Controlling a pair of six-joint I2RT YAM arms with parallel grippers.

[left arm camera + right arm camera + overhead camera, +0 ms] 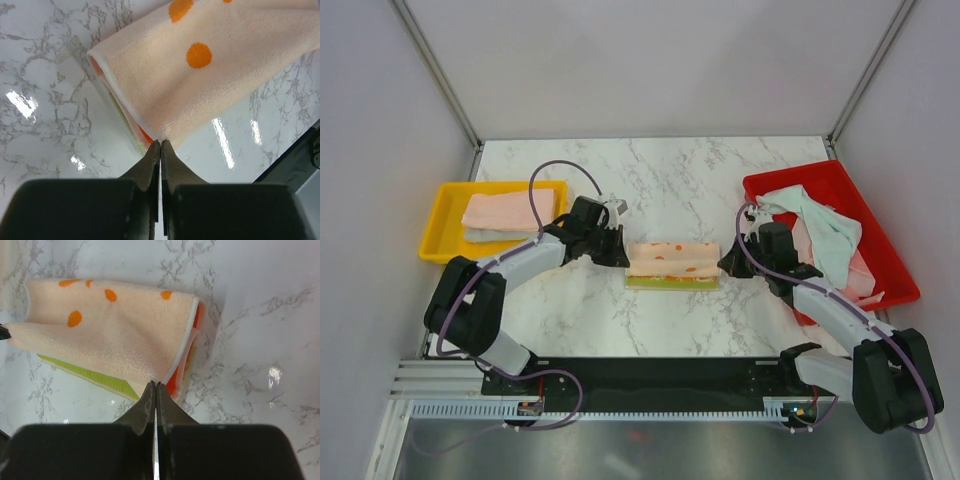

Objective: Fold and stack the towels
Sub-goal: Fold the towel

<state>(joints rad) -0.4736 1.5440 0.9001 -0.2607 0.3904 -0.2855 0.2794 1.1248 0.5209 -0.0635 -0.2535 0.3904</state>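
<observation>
The orange-dotted towel (672,262) lies folded on the marble counter (670,180) between the two pincers, one short end at each. It is pale peach terry with scattered orange spots and a white hem. A yellow-green strip shows under its near edge, and a brighter orange inner face shows at the open ends. Its long axis runs straight from one pincer to the other, parallel to the counter's near edge.

The left pincer (160,144) is closed tight, its tips nipping the near corner of the towel's left end. The right pincer (155,385) is likewise fully closed on the near corner of the right end.

Outward of the left pincer, a yellow tray (435,225) holds a folded pink towel (500,210). Outward of the right pincer, a red tray (788,178) holds a loose mint towel (830,240).
</observation>
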